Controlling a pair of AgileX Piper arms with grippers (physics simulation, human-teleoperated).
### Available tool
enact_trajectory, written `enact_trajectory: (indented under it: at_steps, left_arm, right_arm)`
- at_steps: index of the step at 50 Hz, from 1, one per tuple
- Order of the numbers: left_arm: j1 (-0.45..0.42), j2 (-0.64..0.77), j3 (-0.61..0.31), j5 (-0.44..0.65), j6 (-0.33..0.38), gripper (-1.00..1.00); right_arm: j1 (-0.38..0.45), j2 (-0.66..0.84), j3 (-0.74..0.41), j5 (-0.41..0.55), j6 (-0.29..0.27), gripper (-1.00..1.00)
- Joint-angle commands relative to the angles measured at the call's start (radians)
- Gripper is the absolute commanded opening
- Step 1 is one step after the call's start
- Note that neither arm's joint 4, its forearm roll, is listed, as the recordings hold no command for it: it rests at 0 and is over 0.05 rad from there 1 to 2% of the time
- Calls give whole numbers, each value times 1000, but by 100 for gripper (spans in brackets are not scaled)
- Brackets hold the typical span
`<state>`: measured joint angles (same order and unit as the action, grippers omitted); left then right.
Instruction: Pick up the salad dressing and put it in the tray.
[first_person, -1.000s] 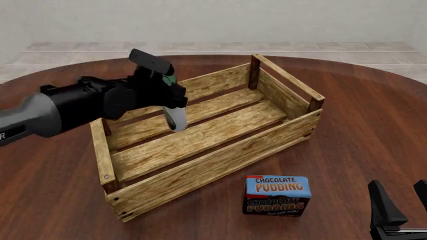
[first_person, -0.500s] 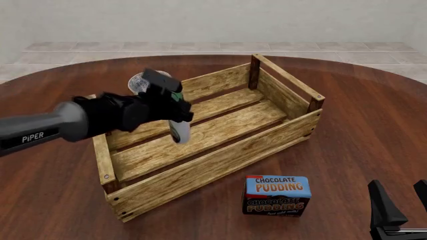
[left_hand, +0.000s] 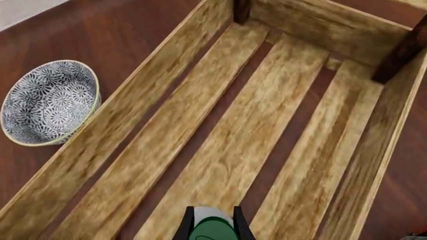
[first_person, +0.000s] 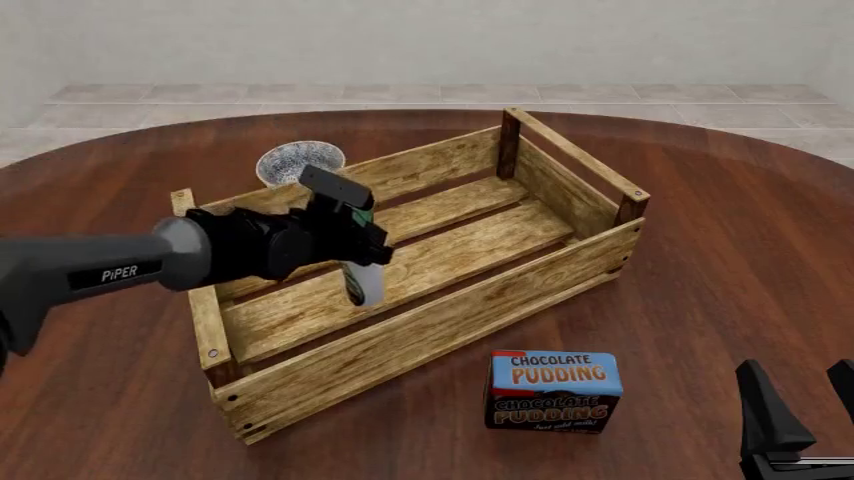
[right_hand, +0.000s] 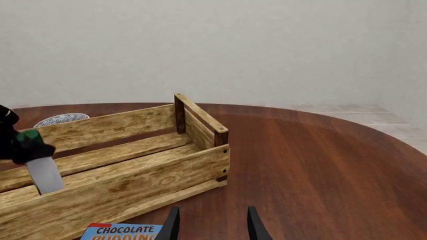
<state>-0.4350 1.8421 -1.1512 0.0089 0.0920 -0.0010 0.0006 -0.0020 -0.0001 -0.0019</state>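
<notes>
Your left tool is clamped on the green neck of the salad dressing, and the bottle hangs below it, inside the tray, over the slats near the left end. From the front view you cannot tell whether its base touches the slat or sits just above it. The left wrist view shows only the green cap between the fingers, with bare slats running ahead.

The main risk is release height. If you open while the base is off the floor, a slim, tall bottle will likely tip and roll. It also looks slightly tilted, which adds to that. Watch the gaps between the slats: a base landing on an edge could rock over.

Watch the arm too. The left forearm crosses low over the tray's near-left wall, so sinking further could press on the rim and shift the tray.

The bowl sits just beyond the far wall, near your retreat path. Your right tool rests spread open and idle at the table's near right edge, well apart from the pudding box.
</notes>
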Motion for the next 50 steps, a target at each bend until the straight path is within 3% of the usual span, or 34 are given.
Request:
enact_trajectory:
  at_steps: [1,44,45,50]
  left_arm:
    - [-4,24,-6,-11,14,-100]
    - [2,94,-17,-19,11,-100]
    - [0,93,-17,-19,9,100]
    - [-2,84,-14,-16,11,100]
  right_arm:
    - [0,0,0,0,0,100]
    - [0,0,0,0,0,100]
    - [0,0,0,0,0,100]
    - [0,0,0,0,0,100]
